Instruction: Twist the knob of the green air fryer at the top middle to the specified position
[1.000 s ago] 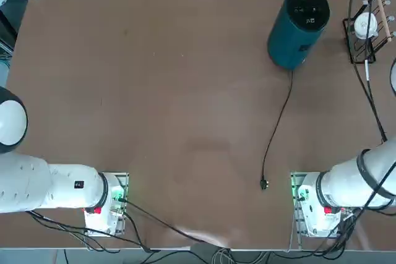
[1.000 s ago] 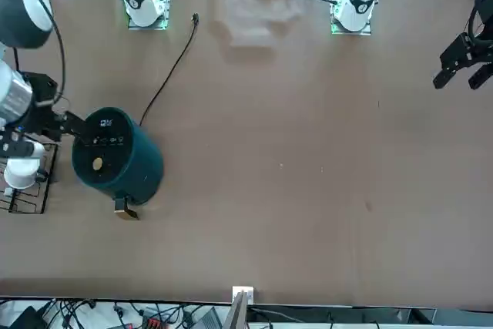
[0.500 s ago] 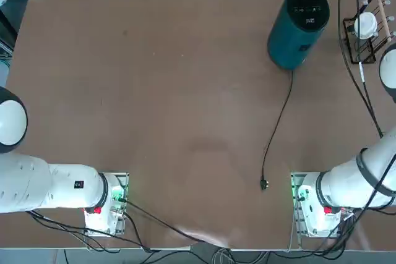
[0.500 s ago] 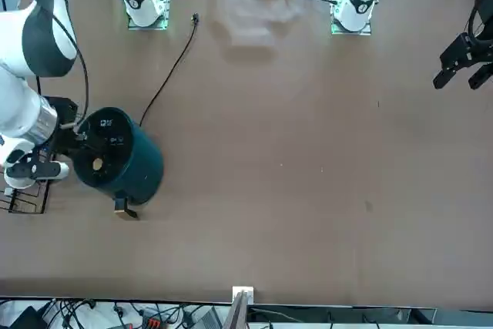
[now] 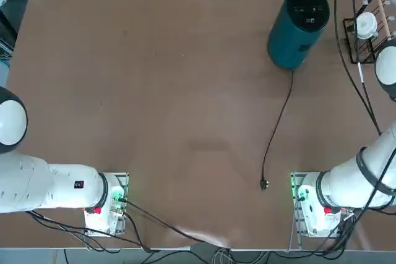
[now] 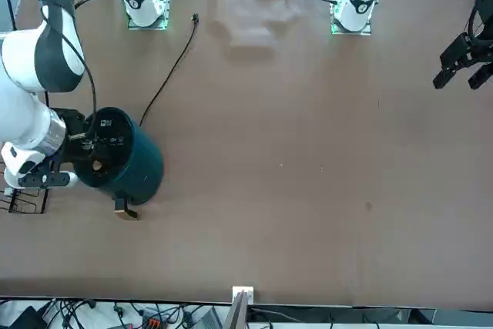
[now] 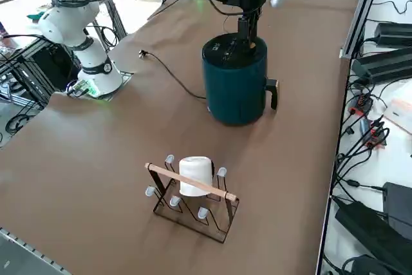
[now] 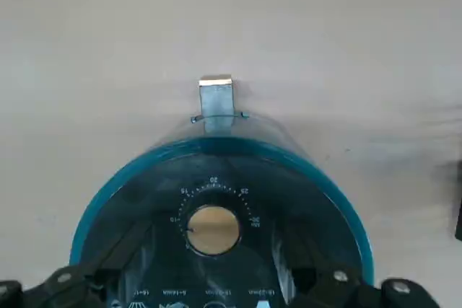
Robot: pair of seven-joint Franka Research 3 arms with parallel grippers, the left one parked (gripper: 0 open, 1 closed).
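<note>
The green air fryer [image 5: 292, 35] stands upright at the far right of the table, also seen in the front view [image 6: 135, 163] and the right side view [image 7: 237, 85]. On its black top panel sits the small tan knob [image 8: 211, 230], ringed by white numbers; it also shows in the front view [image 6: 98, 165]. My right gripper [image 8: 211, 254] hangs straight above that panel, open, one finger on each side of the knob and neither touching it. From the side, the right gripper [image 7: 247, 33] points down just over the knob's end of the lid.
A black wire rack [image 5: 365, 29] holding a white round object stands right of the fryer, also in the side view [image 7: 193, 191]. The fryer's black cord [image 5: 279, 119] trails toward my base and ends in a plug [image 5: 264, 183]. A handle [image 8: 216, 97] juts from the fryer's far side.
My right arm has come down over the fryer's lid, bringing the gripper closer to the knob. The fingers stayed apart. The fryer has not moved.
</note>
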